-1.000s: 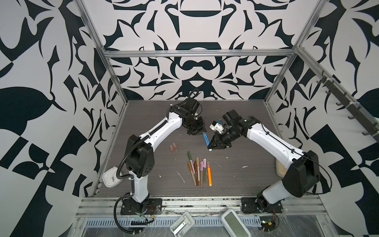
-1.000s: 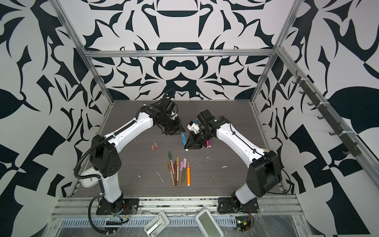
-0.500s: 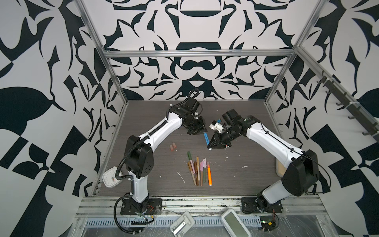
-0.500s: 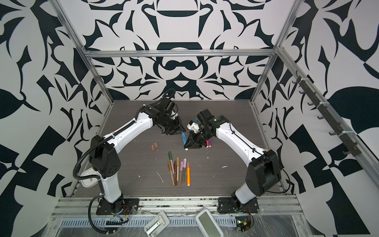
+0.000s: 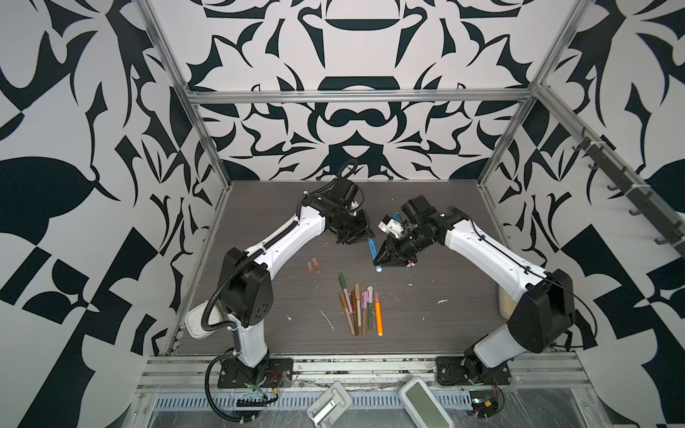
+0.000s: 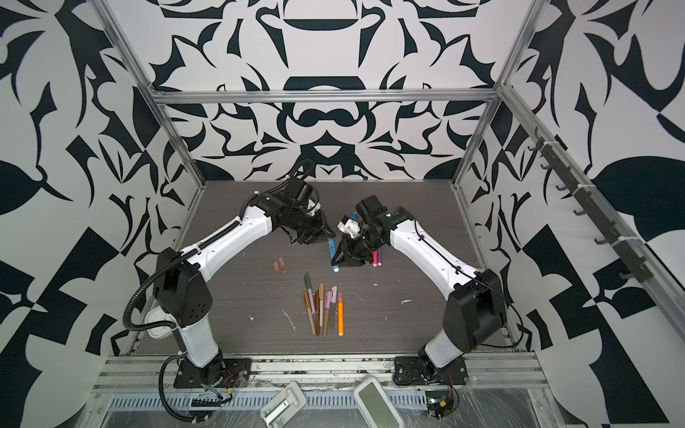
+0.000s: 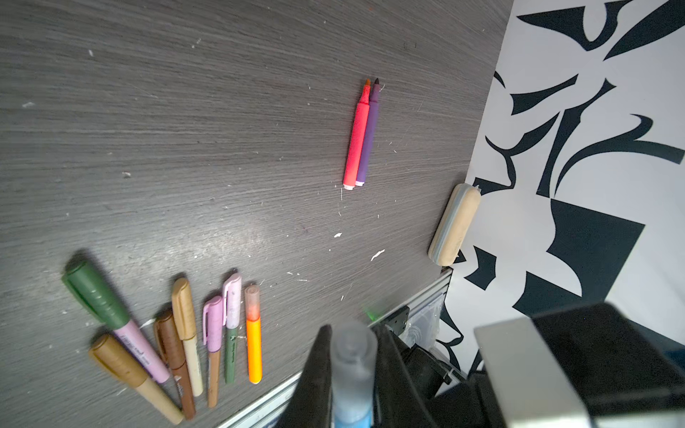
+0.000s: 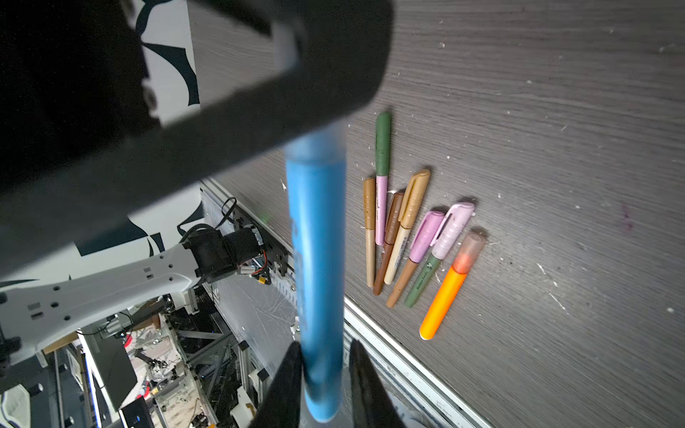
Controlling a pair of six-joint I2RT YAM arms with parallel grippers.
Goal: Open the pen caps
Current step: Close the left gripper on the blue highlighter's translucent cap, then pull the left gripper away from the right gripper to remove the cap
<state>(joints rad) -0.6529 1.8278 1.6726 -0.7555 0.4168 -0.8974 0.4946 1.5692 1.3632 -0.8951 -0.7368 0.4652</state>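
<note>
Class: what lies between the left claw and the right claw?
The blue pen runs from the left claw to the right claw, shown in both top views.

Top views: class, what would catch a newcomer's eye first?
The blue pen bridges the left gripper and right gripper in mid-air over the table's middle. Next come the fan of capped pens lying near the front edge, and two loose caps left of centre.

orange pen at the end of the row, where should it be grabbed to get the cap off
I'd take the orange pen by its barrel from straight above, leaving the clear cap free. It lies flat, outermost on the right, so that side is open; a pink-capped pen crowds its left.
</note>
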